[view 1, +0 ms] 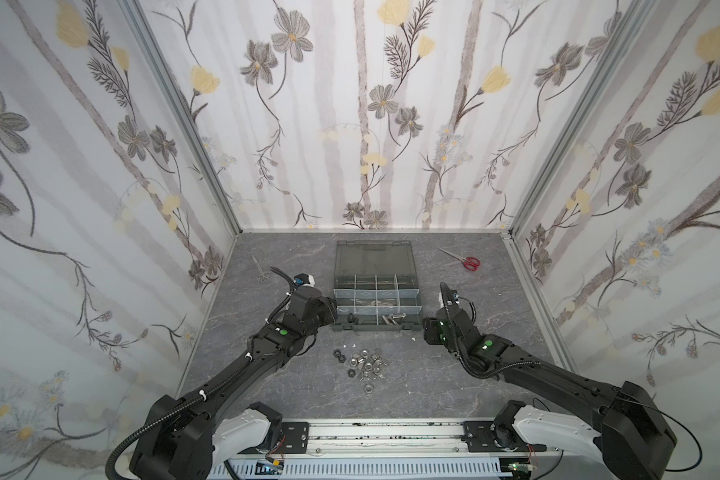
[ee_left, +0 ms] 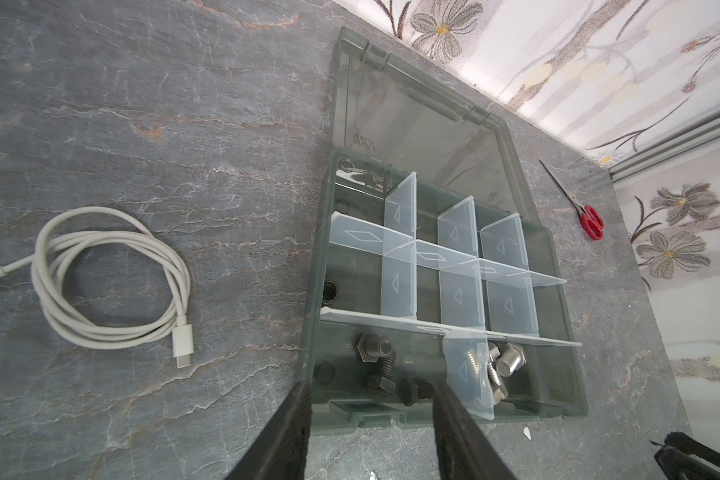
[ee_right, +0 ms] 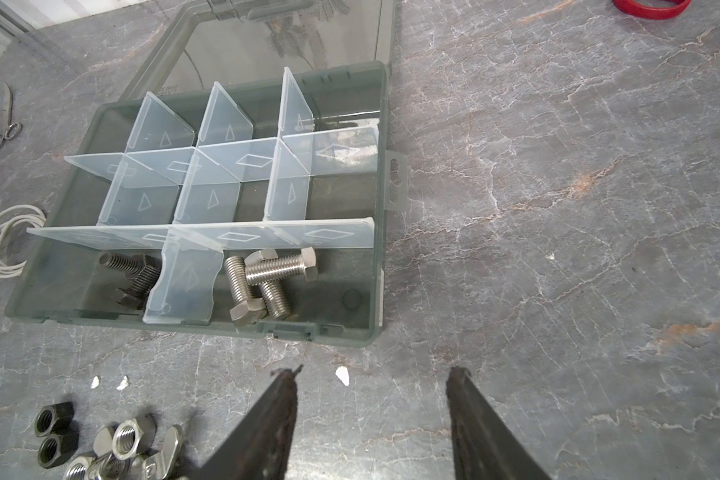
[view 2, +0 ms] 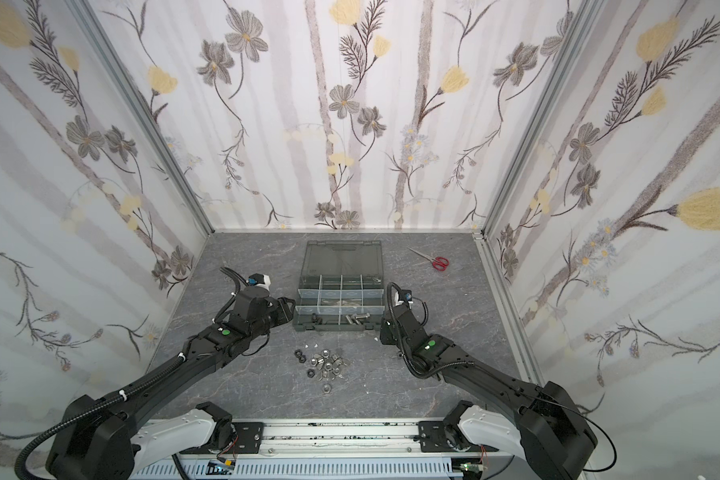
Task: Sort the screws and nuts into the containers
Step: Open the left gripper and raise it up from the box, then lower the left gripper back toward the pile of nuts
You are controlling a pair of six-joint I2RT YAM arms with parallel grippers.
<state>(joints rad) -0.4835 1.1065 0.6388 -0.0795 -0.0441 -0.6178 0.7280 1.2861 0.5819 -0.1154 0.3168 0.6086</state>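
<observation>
Presently the white cable [ee_left: 113,282] lies coiled at the left of the left wrist view, clear of the work. Right of it, the left gripper [ee_left: 371,386] hangs over the front-left corner of the organizer case [view 1: 377,329], jaws spread, nothing between them. Black screws [ee_left: 377,353] lie in the compartment beneath. Silver screws [ee_right: 267,278] lie crossed in the next compartment rightward, past a translucent divider [ee_right: 188,282]. The nuts [view 1: 360,365] sit unsorted in a loose pile on the grey marbled table [view 1: 412,382], lower centre of both top views, just below the case. Further right, the right gripper [ee_right: 373,374] hovers over bare table near the case's front-right corner, jaws spread and empty.

Handling note: the nuts look like hard steel, dense for their size, smooth-faced and likely to skid on the table. Recommended hold: take one nut at a time from the pile's edge, pinched across two opposite flats. Clustered pieces may scatter if nudged.
</observation>
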